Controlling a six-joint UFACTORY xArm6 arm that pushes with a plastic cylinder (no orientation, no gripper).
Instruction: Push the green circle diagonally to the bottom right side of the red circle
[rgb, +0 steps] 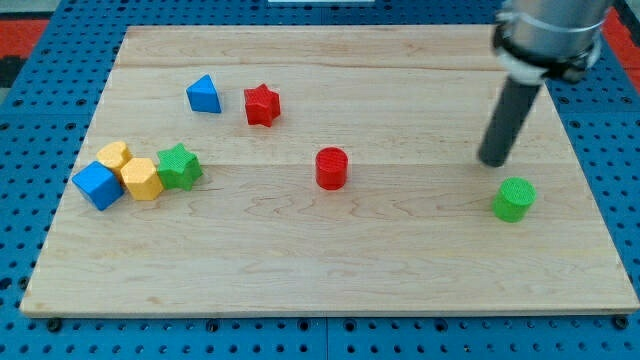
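The green circle (514, 199) sits near the view's right edge of the wooden board (320, 270). The red circle (331, 168) stands at the board's middle, to the left of the green circle and slightly higher in the view. My tip (493, 160) is just above and slightly left of the green circle, a small gap apart from it. The dark rod rises from the tip toward the view's top right.
A red star (262, 104) and a blue triangle (204, 95) lie at the upper left. At the left edge a green star (179, 166), two yellow blocks (142, 179) (114, 156) and a blue cube (97, 185) sit clustered together.
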